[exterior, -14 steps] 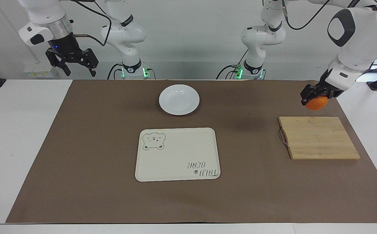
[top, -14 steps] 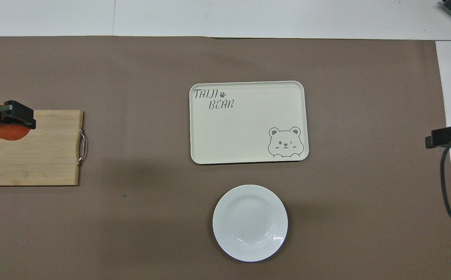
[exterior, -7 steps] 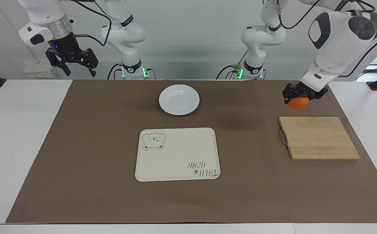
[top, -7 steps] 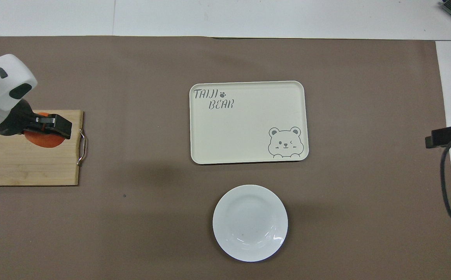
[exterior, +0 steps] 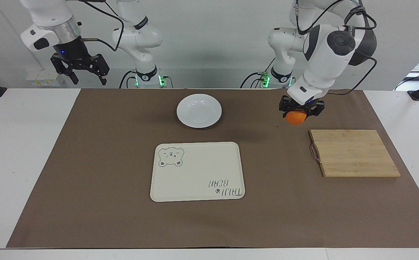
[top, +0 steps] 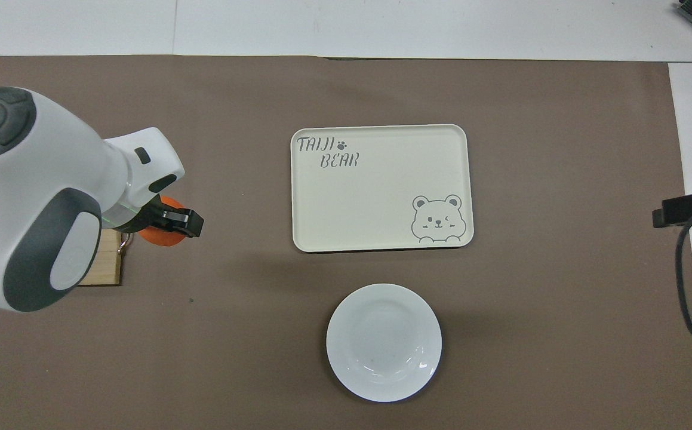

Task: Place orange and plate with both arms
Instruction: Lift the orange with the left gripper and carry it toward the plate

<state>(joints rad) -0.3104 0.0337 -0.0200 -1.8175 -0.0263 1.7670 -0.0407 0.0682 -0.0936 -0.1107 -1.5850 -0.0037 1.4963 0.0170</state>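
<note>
Since a second ago the left gripper [exterior: 300, 109] has carried the orange [exterior: 295, 117] away from the left arm's end of the table, past the wooden board [exterior: 354, 153], toward the middle. It now hangs in the air over the bare brown mat [exterior: 86, 162], just off the board's handle edge, between the board and the plate [exterior: 199, 110]. Its fingers are closed around the orange, which shows below them. In the overhead view the left arm covers most of the board, and the orange [top: 157, 233] peeks out under the black fingers of the left gripper [top: 172, 222].

Going across the facing view: the right gripper [exterior: 85, 71] waits raised near the mat's side edge at the right arm's end, about midway along it, well apart from everything. Its fingers are spread wide and hold nothing. It has not moved.

Next comes the plate, flat on the mat and empty, toward the right arm's side of the held orange and well apart from it. The cream tray [exterior: 197, 171] with the bear drawing lies farther from the robots than the plate, near it but not touching. Both lie where they did a second ago.

The board lies on the mat toward the left arm's end from the left gripper.
</note>
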